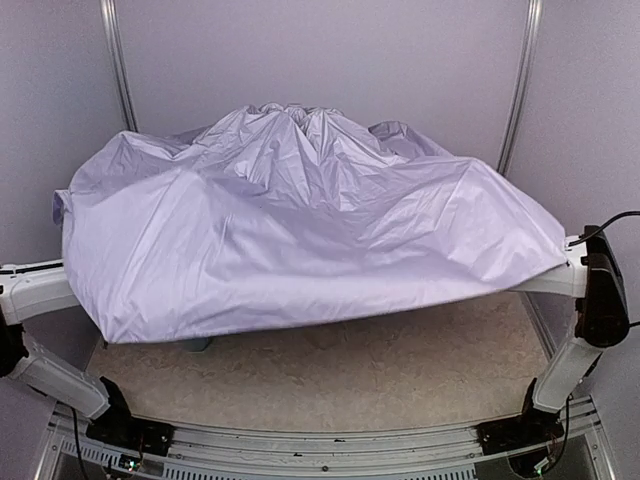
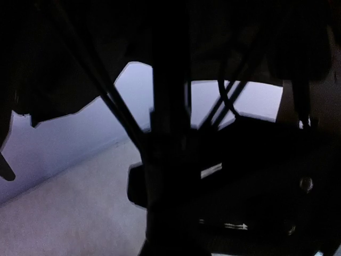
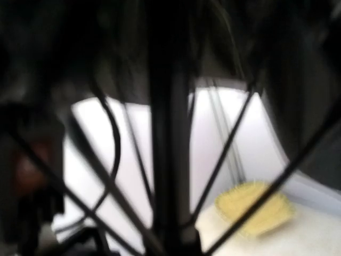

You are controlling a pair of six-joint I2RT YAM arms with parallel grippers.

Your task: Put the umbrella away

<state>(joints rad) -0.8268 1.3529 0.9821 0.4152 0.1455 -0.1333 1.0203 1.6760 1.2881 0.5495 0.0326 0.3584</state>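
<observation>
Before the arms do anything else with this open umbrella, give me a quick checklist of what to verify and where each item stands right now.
1. Pale lavender crinkly-fabric umbrella folded: not ok, its canopy is spread wide over the table.
2. Thin black shaft in sight: ok, it runs upright through the centre of both wrist views.
3. Left tool grip: cannot tell, it is hidden under the canopy and the wrist view is dark.
4. Right tool grip: cannot tell, the wrist view is blurred.
5. Beige table surface free of strays: not ok, a yellow rounded object lies on it.
</observation>
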